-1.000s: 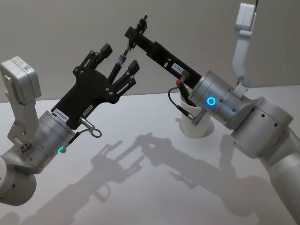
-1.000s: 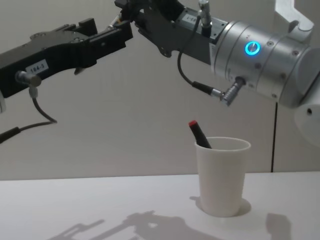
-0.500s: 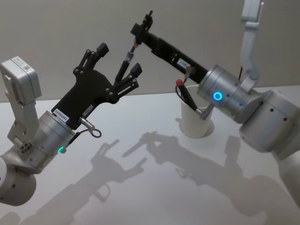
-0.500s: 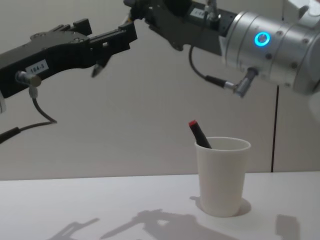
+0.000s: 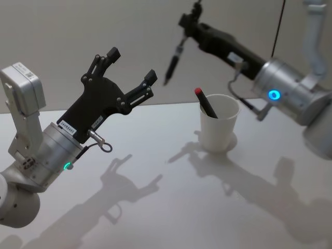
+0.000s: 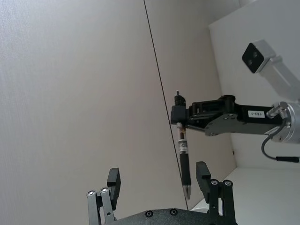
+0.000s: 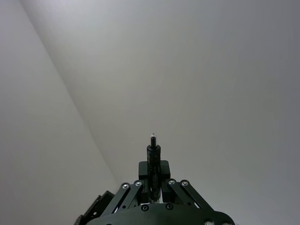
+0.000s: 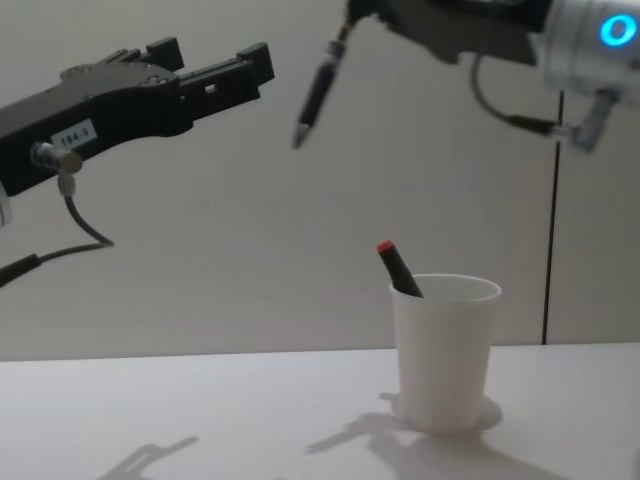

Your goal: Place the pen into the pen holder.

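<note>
Right hand (image 5: 193, 22): raised high above the table, clamped on the pen's top end.
Pen (image 5: 173, 60): dark, hanging tip-down and slightly tilted – in the air to the left of the pen holder, well above its rim.
Left hand (image 5: 129, 70): held up off the table, fingers spread wide, gripping nothing – clear of the pen.
Pen holder (image 5: 219, 129): white cup upright on the white table (image 5: 171, 207), a red-capped marker (image 5: 206, 104) leaning inside.

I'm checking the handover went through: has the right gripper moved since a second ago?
Yes. The right gripper, shut on the black pen, has pulled away from the open left gripper toward the pen holder.
</note>
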Tool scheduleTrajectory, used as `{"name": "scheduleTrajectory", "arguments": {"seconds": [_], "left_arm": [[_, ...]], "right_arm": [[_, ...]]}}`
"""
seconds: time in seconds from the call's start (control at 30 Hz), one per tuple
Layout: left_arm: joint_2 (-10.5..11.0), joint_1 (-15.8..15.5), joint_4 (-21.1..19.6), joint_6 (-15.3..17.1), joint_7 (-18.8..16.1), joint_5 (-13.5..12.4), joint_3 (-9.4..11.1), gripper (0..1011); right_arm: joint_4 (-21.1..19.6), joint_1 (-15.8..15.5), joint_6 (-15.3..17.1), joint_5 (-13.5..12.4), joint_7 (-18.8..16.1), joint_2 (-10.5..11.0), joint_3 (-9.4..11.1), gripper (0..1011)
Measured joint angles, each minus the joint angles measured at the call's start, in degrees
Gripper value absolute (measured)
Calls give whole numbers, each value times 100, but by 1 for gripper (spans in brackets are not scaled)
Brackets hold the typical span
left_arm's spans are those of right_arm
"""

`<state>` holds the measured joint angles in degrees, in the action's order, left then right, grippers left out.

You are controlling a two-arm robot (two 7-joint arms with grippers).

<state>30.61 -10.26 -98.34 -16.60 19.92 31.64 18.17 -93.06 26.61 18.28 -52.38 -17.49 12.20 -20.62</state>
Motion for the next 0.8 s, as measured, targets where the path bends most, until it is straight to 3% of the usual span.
{"name": "scheduleTrajectory", "arguments": {"seconds": [0.8], "left_arm": [[0,0,0,-1,1,1,0,1001]], "right_arm": [[-1449,-610,278,952,1171,1461,649,130]]}}
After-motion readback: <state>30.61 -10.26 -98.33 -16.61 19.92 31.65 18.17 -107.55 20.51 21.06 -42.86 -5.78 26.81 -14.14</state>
